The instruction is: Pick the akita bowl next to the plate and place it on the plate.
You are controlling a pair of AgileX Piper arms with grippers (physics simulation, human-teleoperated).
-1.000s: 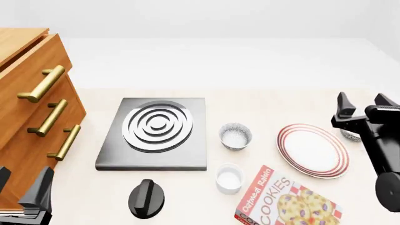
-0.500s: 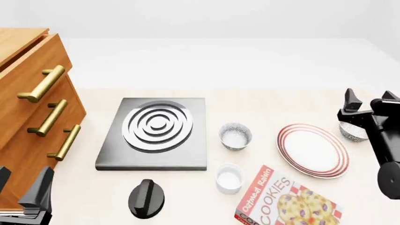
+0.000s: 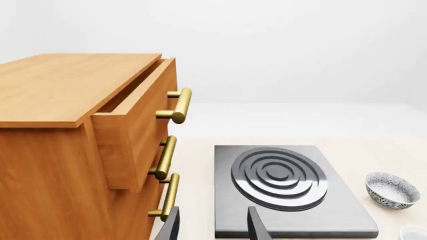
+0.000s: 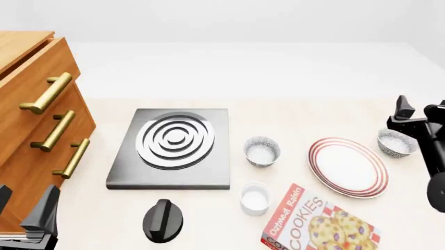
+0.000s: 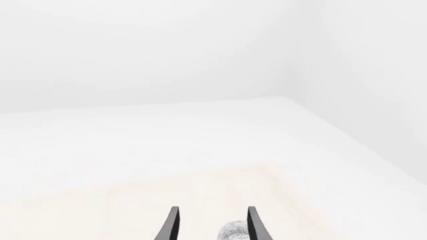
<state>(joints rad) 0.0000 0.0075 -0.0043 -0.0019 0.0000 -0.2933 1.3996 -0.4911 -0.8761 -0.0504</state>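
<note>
Speckled akita bowl (image 4: 397, 143) beside plate (image 4: 347, 166), wrist-view sliver

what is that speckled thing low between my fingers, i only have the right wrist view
observer: It is the akita bowl. In the front view it sits just right of the plate, which your view misses.
operator: is it the only bowl like that
observer: No. A matching speckled bowl stands on the plate's other side, between the plate and the stove.
operator: is the left arm in my way
observer: No. The left gripper is open at the near left corner beside the wooden drawers, far from the plate.
</note>
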